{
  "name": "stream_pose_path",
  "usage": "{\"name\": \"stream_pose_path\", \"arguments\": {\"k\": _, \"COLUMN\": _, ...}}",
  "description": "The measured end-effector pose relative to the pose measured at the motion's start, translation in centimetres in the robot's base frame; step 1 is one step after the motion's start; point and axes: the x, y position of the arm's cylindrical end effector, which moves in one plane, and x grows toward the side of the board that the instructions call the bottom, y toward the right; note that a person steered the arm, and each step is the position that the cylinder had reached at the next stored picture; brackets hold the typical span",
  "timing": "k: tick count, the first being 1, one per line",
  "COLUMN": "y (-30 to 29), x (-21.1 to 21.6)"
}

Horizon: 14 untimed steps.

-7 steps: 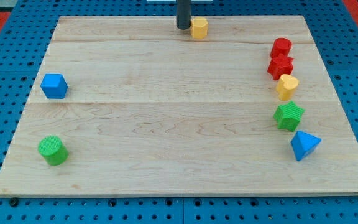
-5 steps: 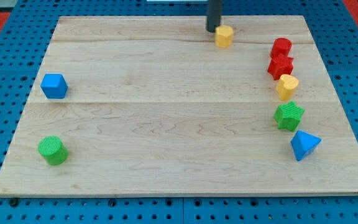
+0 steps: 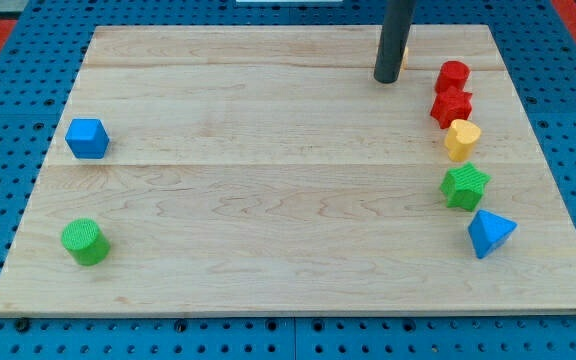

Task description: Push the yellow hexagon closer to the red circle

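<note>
Wooden board (image 3: 268,200), my tip (image 3: 385,79) near top edge

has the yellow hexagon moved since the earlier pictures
Yes: the yellow hexagon, mostly hidden behind my tip, has slid toward the view's right, closer to the red circle.

My rod: straight, smooth, dark grey-black cylinder, no markings visible; my tip (image 3: 386,79) blunt, flat-ended, same dark colour.

my tip (image 3: 386,79) left of red circle (image 3: 453,75), yellow hexagon (image 3: 404,57) mostly hidden behind rod
</note>
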Motion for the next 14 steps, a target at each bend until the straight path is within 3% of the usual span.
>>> {"name": "stream_pose_path", "arguments": {"k": 1, "y": -3.3, "x": -0.2}}
{"name": "stream_pose_path", "arguments": {"k": 4, "y": 0.6, "x": -3.7}}
{"name": "stream_pose_path", "arguments": {"k": 9, "y": -0.9, "x": -5.4}}
{"name": "stream_pose_path", "arguments": {"k": 14, "y": 7.0, "x": -4.9}}
